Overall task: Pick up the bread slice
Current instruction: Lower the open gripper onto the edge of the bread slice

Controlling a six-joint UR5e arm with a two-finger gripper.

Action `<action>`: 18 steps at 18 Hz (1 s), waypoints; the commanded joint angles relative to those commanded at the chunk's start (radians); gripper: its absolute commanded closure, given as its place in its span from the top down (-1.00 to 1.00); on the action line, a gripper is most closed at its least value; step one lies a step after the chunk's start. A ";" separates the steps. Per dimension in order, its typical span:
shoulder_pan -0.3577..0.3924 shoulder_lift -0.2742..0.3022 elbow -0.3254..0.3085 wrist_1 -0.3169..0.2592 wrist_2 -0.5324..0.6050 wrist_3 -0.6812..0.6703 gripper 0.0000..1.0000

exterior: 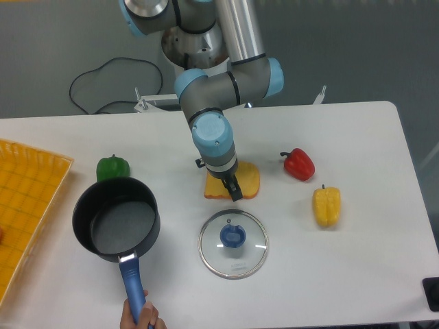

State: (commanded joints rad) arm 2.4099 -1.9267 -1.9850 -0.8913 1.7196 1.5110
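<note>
The gripper (232,188) is over the bread slice (250,179); whether its fingers are apart, I cannot tell.

Black pot (115,219) beside glass lid (233,243), three peppers.

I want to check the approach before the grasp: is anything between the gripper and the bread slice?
Nothing visible is. The gripper is right over the bread slice, covering its middle. The glass lid lies nearer the camera, apart from the slice, and the red pepper sits off to the side.
</note>
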 joint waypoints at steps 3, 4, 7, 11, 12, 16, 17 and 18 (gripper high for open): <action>-0.002 -0.011 -0.002 0.032 0.002 0.000 1.00; -0.002 -0.014 0.000 0.046 0.002 0.000 1.00; -0.006 -0.017 0.000 0.060 0.003 -0.003 0.96; -0.006 -0.023 -0.002 0.069 0.028 -0.003 0.95; -0.006 -0.022 -0.002 0.069 0.028 0.000 0.95; -0.005 -0.014 0.009 0.061 0.018 0.006 0.96; -0.009 -0.014 -0.003 0.064 0.021 0.008 0.97; -0.009 -0.014 -0.005 0.065 0.021 0.008 0.97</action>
State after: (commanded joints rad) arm 2.4007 -1.9405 -1.9896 -0.8268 1.7411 1.5186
